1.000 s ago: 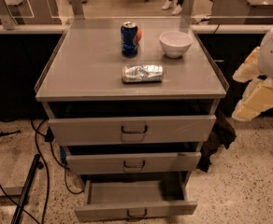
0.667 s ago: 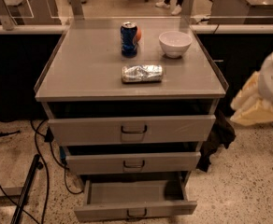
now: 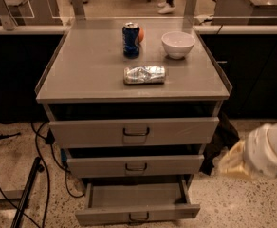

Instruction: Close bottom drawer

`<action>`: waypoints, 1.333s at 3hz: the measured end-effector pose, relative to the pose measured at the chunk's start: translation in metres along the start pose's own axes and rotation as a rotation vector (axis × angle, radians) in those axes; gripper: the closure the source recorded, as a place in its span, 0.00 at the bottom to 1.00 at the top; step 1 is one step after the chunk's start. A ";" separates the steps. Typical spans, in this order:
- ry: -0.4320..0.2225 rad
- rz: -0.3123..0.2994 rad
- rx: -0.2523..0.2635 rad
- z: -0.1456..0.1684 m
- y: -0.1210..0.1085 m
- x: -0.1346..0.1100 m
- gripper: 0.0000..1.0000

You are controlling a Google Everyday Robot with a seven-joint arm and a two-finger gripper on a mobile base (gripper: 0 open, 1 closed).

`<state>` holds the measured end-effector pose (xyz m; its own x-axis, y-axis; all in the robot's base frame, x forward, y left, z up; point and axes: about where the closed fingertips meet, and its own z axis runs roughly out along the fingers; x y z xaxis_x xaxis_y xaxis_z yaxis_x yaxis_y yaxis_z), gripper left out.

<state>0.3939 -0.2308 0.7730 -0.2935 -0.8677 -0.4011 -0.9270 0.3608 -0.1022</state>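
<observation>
Bottom drawer stands pulled out, pincer off to the right.

The bottom drawer (image 3: 137, 213), lowest of three in the grey cabinet, juts farther forward than the middle drawer (image 3: 134, 166) and top drawer (image 3: 134, 132), both slightly ajar. The pincer (image 3: 235, 161) hangs blurred beside the cabinet's right side, apart from it; it is clenched. On the worktop (image 3: 86, 75) sit a blue can (image 3: 131, 40), a white bowl (image 3: 178, 44) and a silvery can lying on its side.
</observation>
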 end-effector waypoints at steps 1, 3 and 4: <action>-0.019 0.037 -0.089 0.048 0.025 0.033 1.00; 0.004 0.019 -0.067 0.074 0.024 0.049 1.00; 0.019 -0.006 -0.049 0.129 0.031 0.085 1.00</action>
<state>0.3703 -0.2494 0.6180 -0.2920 -0.8761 -0.3836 -0.9388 0.3392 -0.0600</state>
